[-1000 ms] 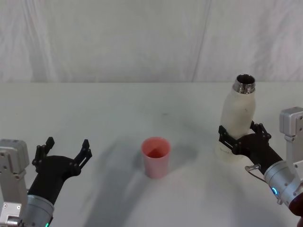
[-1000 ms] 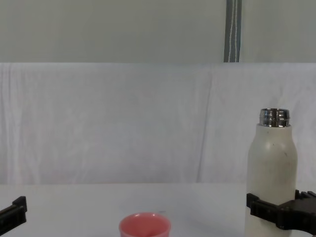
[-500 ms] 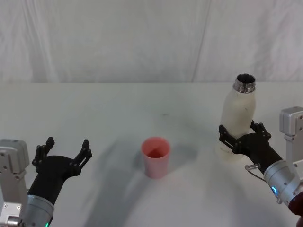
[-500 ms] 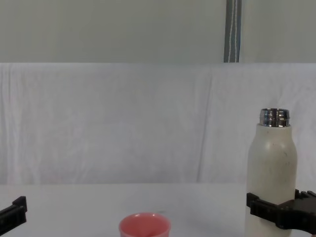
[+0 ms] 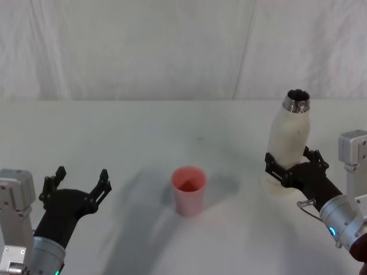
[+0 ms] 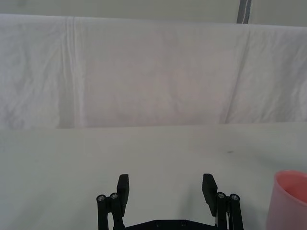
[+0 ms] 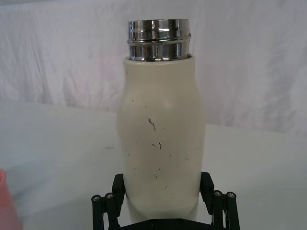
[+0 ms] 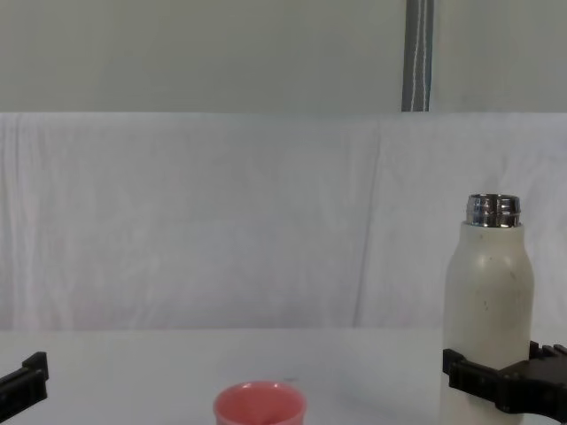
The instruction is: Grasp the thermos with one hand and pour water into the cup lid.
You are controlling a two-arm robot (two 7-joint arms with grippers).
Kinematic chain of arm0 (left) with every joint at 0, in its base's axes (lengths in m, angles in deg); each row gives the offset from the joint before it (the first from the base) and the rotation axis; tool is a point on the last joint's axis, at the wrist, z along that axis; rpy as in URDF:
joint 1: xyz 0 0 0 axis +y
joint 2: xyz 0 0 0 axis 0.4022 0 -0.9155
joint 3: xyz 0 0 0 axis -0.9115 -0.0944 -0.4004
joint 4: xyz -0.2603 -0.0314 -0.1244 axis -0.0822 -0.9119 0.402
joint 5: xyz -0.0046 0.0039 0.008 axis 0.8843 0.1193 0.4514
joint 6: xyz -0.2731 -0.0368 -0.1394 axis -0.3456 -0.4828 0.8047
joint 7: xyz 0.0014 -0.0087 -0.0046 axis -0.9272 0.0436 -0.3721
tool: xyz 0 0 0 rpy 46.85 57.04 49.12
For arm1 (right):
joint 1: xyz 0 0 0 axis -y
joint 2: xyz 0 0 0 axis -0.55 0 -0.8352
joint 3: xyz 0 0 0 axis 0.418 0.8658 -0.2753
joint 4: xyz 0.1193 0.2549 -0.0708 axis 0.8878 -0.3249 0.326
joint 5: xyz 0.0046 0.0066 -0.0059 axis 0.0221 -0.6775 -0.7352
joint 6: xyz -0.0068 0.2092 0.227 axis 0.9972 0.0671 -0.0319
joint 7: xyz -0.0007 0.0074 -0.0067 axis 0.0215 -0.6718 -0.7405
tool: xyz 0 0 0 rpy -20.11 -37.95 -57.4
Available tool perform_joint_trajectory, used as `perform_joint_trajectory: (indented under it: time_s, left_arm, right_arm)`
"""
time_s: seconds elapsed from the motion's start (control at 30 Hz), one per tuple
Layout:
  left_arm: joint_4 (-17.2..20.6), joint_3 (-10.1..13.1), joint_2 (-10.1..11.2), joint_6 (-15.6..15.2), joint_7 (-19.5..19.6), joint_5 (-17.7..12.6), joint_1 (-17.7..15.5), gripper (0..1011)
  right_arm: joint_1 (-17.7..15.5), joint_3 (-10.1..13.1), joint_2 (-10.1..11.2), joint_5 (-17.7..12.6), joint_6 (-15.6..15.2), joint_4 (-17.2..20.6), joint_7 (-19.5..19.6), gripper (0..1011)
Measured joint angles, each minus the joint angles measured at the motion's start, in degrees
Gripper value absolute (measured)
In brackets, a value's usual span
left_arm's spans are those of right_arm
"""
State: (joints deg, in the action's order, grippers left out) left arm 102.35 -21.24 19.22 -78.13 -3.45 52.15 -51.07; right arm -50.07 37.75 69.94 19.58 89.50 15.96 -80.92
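Note:
The cream-white speckled thermos [image 5: 290,143] [image 7: 162,143] [image 8: 488,310] stands upright at the right of the white table, its steel neck open at the top. My right gripper [image 5: 295,167] [image 7: 163,199] [image 8: 500,381] is open around the thermos low on its body, one black finger on each side. The salmon-pink cup lid [image 5: 188,189] [image 8: 260,405] [image 6: 291,199] stands upright mid-table, left of the thermos and apart from it. My left gripper [image 5: 77,186] [image 6: 165,189] hovers open at the near left, with nothing between its fingers.
A white cloth backdrop [image 5: 172,46] hangs behind the table. A grey metal pole [image 8: 417,55] rises behind the cloth at the right. The white tabletop [image 5: 143,137] stretches bare between the cup lid and the left gripper.

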Motion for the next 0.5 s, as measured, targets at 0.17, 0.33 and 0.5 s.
perform_joint_trajectory:
  time_s: [0.17,0.33,0.5]
  left_arm:
    - [0.0,0.0,0.0,0.0,0.0,0.0,0.0,1001]
    - [0.0,0.0,0.0,0.0,0.0,0.0,0.0,1001]
    - [0.0,0.0,0.0,0.0,0.0,0.0,0.0,1001]
  right_arm:
    - [0.0,0.0,0.0,0.0,0.0,0.0,0.0,1001]
    - [0.0,0.0,0.0,0.0,0.0,0.0,0.0,1001]
    - [0.0,0.0,0.0,0.0,0.0,0.1,0.0,1001]
